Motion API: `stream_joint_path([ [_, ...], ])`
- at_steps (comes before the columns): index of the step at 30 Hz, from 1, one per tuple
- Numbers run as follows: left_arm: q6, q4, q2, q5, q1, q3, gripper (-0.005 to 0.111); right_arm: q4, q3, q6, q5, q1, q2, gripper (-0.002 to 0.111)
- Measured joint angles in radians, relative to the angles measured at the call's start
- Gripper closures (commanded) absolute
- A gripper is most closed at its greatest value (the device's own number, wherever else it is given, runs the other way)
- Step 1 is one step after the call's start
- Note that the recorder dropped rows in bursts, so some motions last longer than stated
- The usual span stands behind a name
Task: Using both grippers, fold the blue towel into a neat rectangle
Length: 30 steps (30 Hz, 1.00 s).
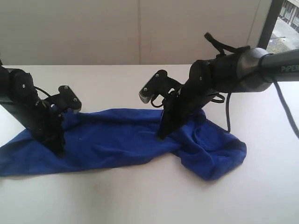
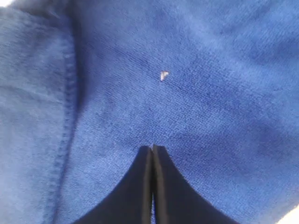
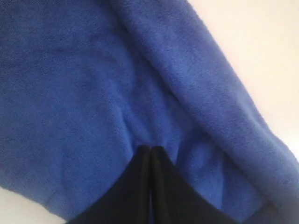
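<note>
The bench (image 1: pixel 140 196) is white, flat and smooth. One blue towel (image 1: pixel 117 135) lies right on it, stretched long from the left side to the right. The towel is not flat. Its left end lies low and spreads out wide on the bench. Its right end is bunched up in a soft lump with deep folds. The middle is wrinkled. White bench shows in front of the towel and behind it too.
</note>
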Motion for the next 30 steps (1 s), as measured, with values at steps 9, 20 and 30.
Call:
stream_joint_path([
  [9, 0.000, 0.072, 0.021, 0.054, 0.000, 0.000, 0.107, 0.000, 0.000, -0.016, 0.105, 0.002, 0.024, 0.108],
  [20, -0.044, 0.165, 0.019, 0.161, 0.000, 0.000, 0.107, 0.000, 0.000, -0.018, 0.225, 0.002, 0.019, 0.108],
  [30, -0.251, 0.446, 0.025, 0.300, -0.007, 0.004, 0.107, -0.105, -0.002, 0.042, 0.285, 0.002, -0.084, 0.108],
])
